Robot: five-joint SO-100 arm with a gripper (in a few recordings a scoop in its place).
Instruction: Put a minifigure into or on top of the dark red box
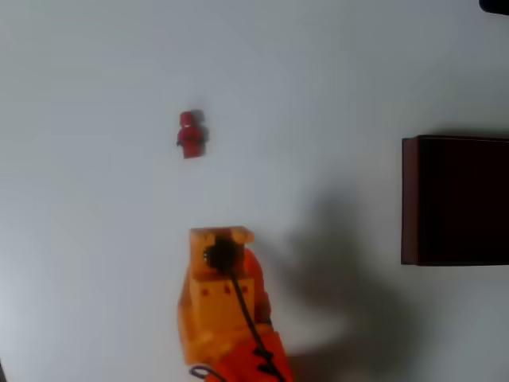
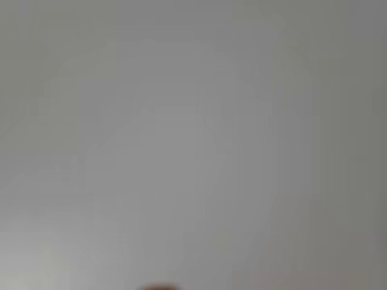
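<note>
In the overhead view the minifigure point(image 1: 191, 134), tiny and all red with a round head and blocky body, lies on the white table point(image 1: 95, 263) well left of the dark red box point(image 1: 455, 200). The orange arm point(image 1: 227, 318) reaches up from the bottom edge, its tip below the figure and apart from it; whether its gripper is open or closed cannot be told.

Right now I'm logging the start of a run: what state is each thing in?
minifigure: lying on the table, free, apart from arm and box.
dark red box: open on top, nothing visible in its dark interior, partly cut off by the picture's right edge.
gripper: short of the figure, holding nothing visible; jaws unclear.
</note>
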